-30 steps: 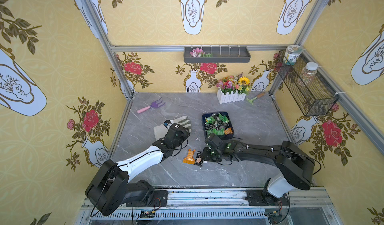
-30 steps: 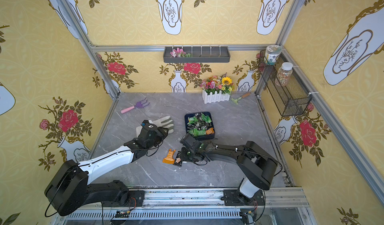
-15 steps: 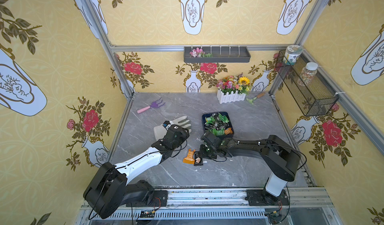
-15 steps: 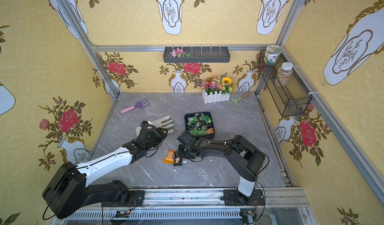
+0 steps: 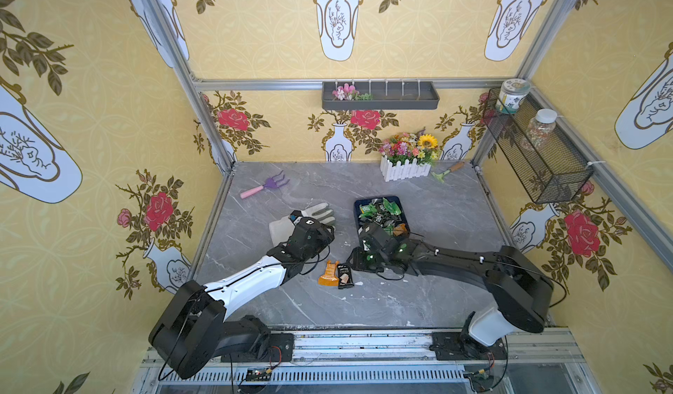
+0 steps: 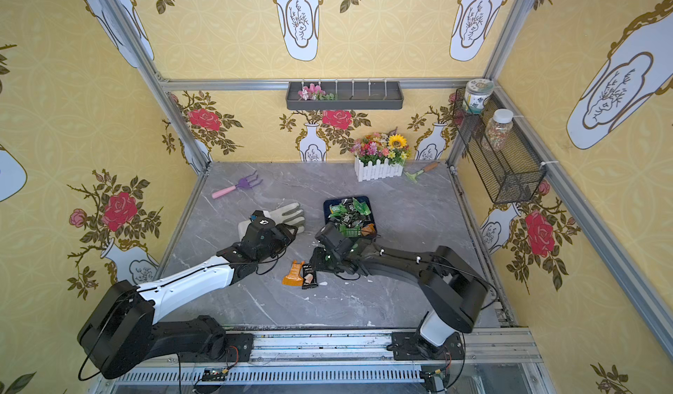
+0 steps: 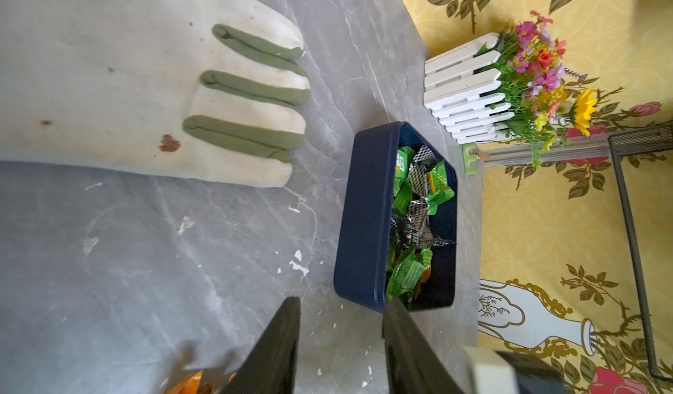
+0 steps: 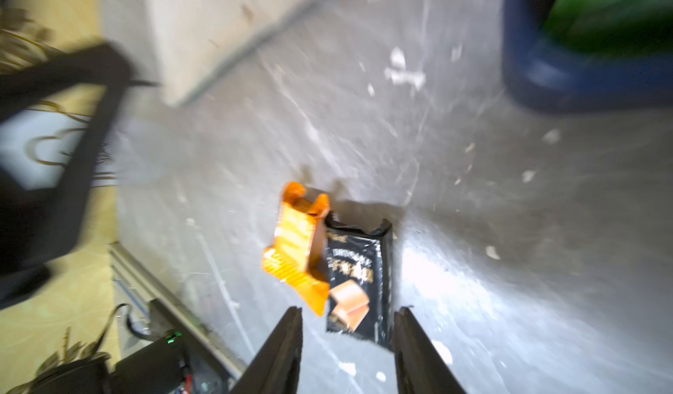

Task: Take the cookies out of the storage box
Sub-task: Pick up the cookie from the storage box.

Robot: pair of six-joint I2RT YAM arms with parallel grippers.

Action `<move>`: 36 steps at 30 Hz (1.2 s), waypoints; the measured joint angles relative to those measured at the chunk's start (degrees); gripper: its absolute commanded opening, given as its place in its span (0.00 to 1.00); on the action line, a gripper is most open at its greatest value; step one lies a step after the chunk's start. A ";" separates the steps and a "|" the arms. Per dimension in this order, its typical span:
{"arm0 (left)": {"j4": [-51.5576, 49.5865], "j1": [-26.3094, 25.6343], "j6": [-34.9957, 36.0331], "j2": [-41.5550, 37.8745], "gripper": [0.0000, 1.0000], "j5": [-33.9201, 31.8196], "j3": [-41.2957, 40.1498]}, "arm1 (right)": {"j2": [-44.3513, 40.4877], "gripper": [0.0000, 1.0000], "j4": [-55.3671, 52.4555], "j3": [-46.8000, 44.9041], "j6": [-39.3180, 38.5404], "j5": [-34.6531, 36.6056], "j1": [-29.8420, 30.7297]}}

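**Jaws Apart and Empty: Check Before the Next Pick**

Both pairs of jaws stand partly apart and hold nothing. Your right gripper [image 8: 349, 310] hangs low over the table [image 8: 510, 301]. Its tips flank the end of a black packet [image 8: 358, 264] that lies flat against an orange packet [image 8: 295, 250].

Your left gripper [image 7: 342, 301] hangs beside the glove [image 7: 109, 64].

In a top view, the storage box [image 5: 357, 210] sits just right of centre, heaped with cookies [image 5: 378, 213]. The two packets outside it lie below centre.

Hazards:
- Closing the right jaws here probably re-grips the black packet.
- The right wrist sits beside the box wall, so a careless swing could shove the box.
- The loose wrappers lie below the rim. A shallow pinch may slip off, drag two out together, or spill the heap.
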 measured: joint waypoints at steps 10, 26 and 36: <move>4.55 -0.61 1.95 12.83 0.49 8.90 9.40 | -1.79 0.49 -16.74 12.44 -21.92 1.70 -17.99; 4.83 -1.46 -0.11 24.44 0.44 11.13 16.24 | 18.80 0.65 -26.62 31.95 -36.48 -2.16 -25.92; 4.04 -1.90 -0.09 27.58 0.40 11.08 17.62 | 22.23 0.62 -22.47 30.49 -21.11 1.18 -23.61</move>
